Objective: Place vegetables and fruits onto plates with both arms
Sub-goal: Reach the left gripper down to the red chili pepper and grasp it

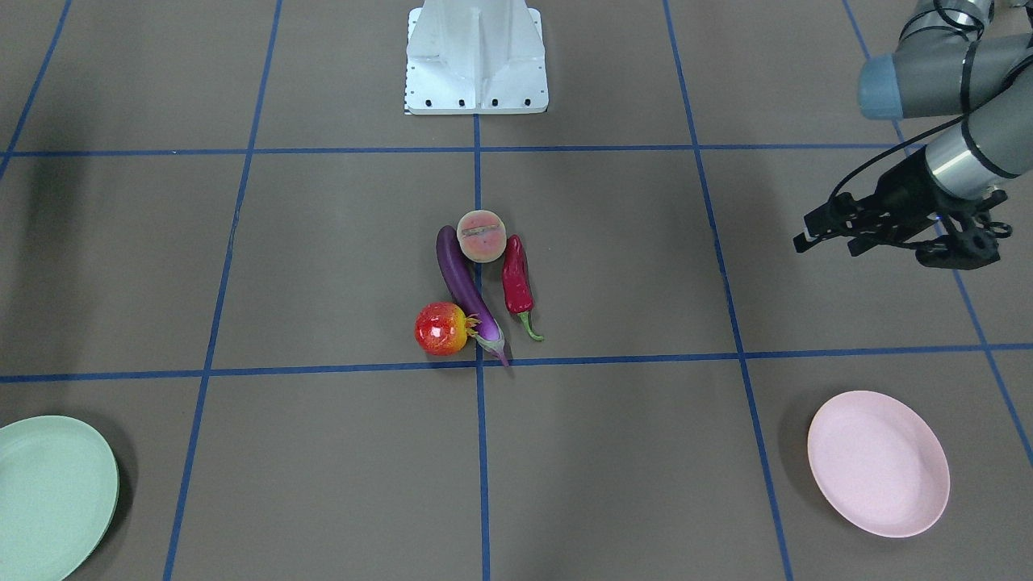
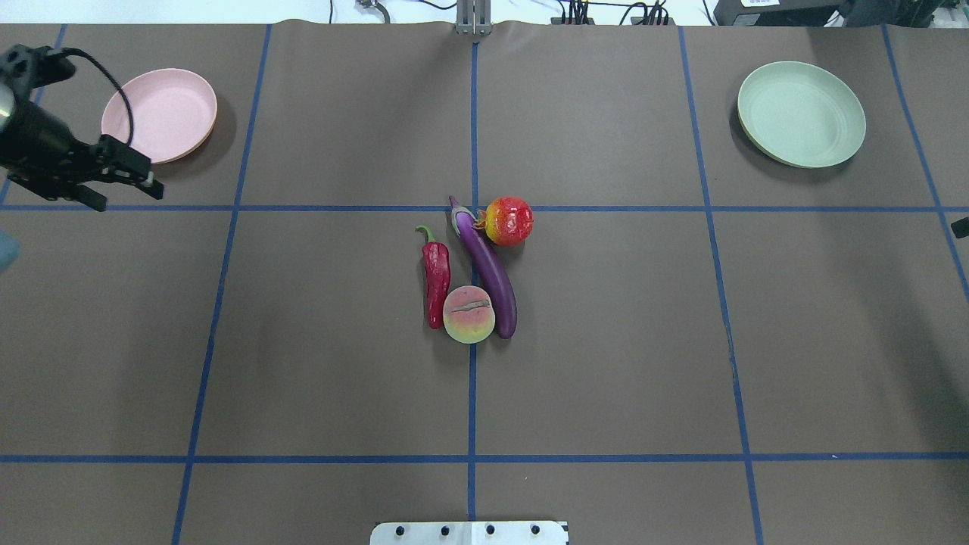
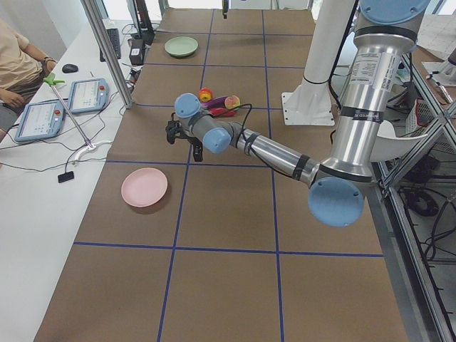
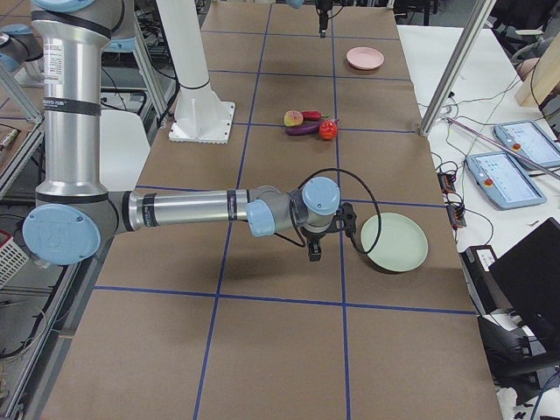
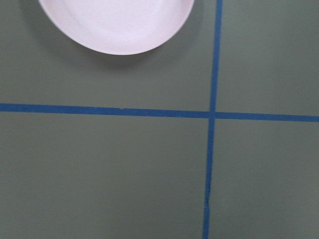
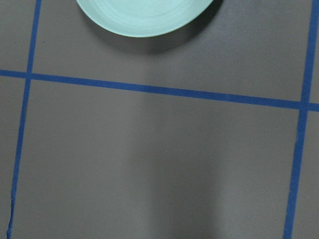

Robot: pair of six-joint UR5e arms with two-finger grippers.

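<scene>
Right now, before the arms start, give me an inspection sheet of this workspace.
Surface: brown mat with blue tape grid, flat.
Job's things: long glossy purple eggplant, wrinkled red chili pepper, round red-and-yellow crowned fruit and pale pink-orange peach clustered at centre, none plated; round pale pink plate and round mint green plate both empty.
Clutter: nothing seen on the mat.
Grippers: left gripper open, empty, above the mat near the pink plate; right gripper near the green plate, open, empty.
Cables: black cable loops along the left wrist; more wires at the far table edge.
Surroundings: white robot base; seated person beside two pendants on the side bench.
</scene>
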